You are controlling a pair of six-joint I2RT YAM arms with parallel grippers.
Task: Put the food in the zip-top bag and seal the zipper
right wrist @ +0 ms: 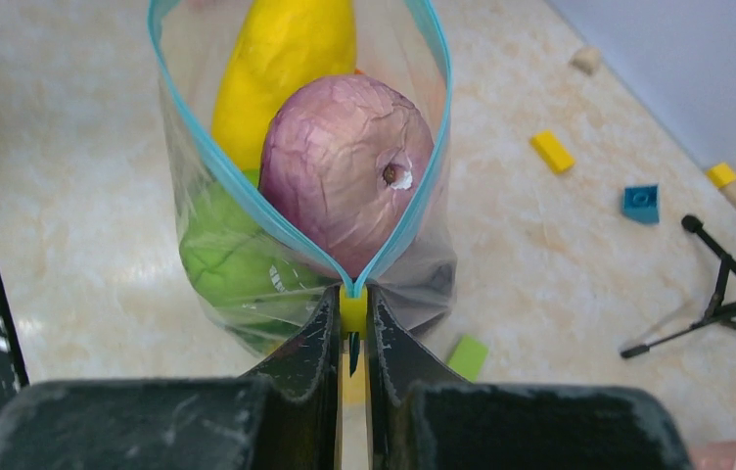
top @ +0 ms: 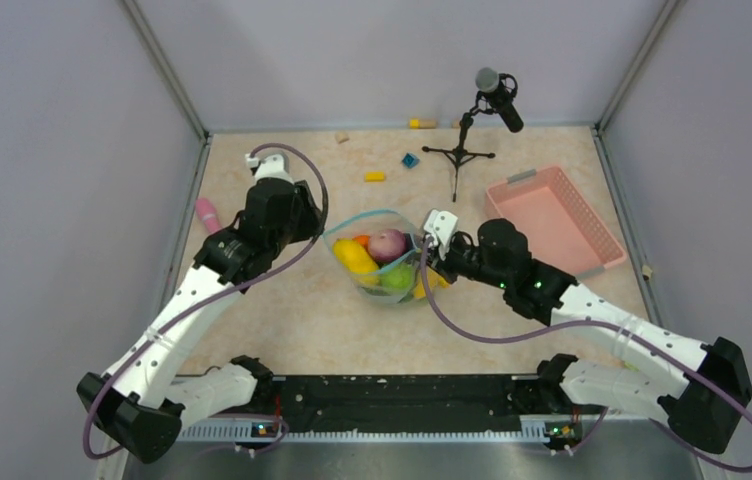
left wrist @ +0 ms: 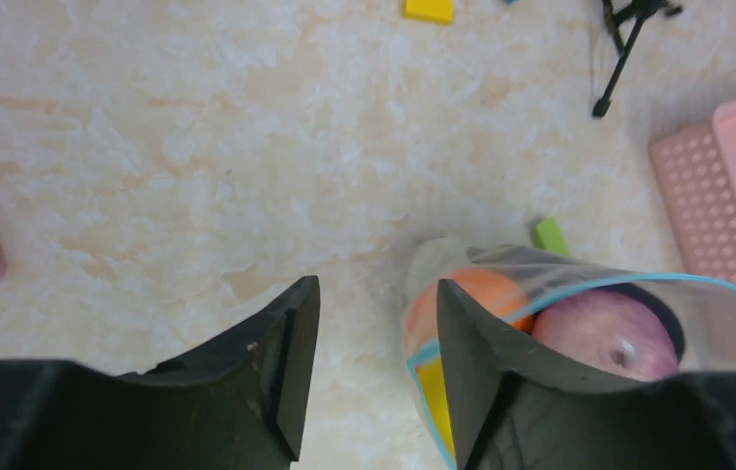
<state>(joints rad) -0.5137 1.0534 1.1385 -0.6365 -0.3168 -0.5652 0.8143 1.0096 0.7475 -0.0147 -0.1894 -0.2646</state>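
The clear zip-top bag [top: 380, 290] stands mid-table with its mouth open, the teal zipper [top: 362, 215] forming a loop. Inside are food pieces: a magenta round piece [right wrist: 345, 166], a yellow piece [right wrist: 281, 69], a green piece [right wrist: 232, 259] and an orange [left wrist: 486, 294]. My right gripper [right wrist: 351, 294] is shut on the yellow zipper slider [right wrist: 352, 311] at the bag's right end; it also shows in the top view [top: 432, 262]. My left gripper [left wrist: 376, 284] is open at the bag's left end, its right finger [left wrist: 462, 343] against the bag's edge, in the top view [top: 320, 232].
A pink mesh basket [top: 552, 220] lies at the right. A microphone on a black tripod [top: 462, 150] stands behind the bag. A pink cylinder [top: 208, 214] lies at the left wall. Yellow [top: 375, 177] and blue [top: 410, 160] blocks lie behind; a green block [right wrist: 467, 355] lies beside the bag.
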